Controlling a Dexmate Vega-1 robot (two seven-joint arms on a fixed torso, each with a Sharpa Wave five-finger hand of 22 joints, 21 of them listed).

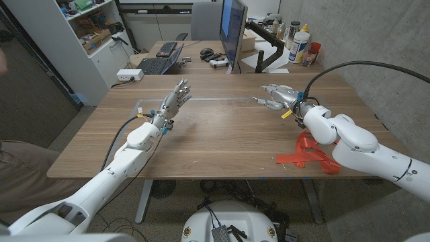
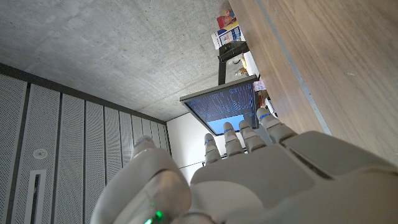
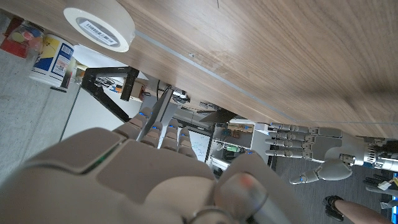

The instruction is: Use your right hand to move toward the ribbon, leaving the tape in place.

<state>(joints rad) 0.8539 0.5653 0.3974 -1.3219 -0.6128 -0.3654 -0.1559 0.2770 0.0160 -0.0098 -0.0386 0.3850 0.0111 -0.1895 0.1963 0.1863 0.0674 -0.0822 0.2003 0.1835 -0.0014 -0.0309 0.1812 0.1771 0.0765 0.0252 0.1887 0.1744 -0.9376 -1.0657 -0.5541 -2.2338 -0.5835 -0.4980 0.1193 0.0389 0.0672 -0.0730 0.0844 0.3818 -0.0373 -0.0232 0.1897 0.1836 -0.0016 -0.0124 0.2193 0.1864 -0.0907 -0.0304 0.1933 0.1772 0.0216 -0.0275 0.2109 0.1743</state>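
A concrete wall [image 1: 376, 40] closed the room on the right, with a white shelf unit [image 1: 80, 27] of small items on the left and grey panelled walls seen from the left wrist. The wooden desk [image 1: 222, 134] filled the middle of the head view, its grain running across and a pale line [image 1: 215, 99] marking its far part. Behind it stood a second desk [image 1: 195, 59] with a lit monitor [image 1: 233, 30], a keyboard [image 1: 156, 65], a black clamp arm [image 1: 269, 47] and a few bottles [image 1: 300, 44] near the wall. The right arm [image 1: 363, 144] came in from the lower right corner and lay over the ribbon [image 1: 306, 156], a red strip bunched near the desk's right front edge, partly hidden under the forearm. The left arm [image 1: 127, 151] reached in from the lower left. The left hand [image 1: 173, 101] stood raised over the left half of the desk, fingers [image 1: 181, 87] straight and slightly spread, holding nothing. The right hand [image 1: 277, 96] hung over the far right part of the desk, well apart from the ribbon, its fingers [image 1: 265, 101] loosely extended toward the middle and holding nothing. The tape [image 3: 99, 28], a white roll, lay flat on the desk near its far edge in the right wrist view, apart from the hand; a white tub [image 3: 53, 59] stood beyond it.
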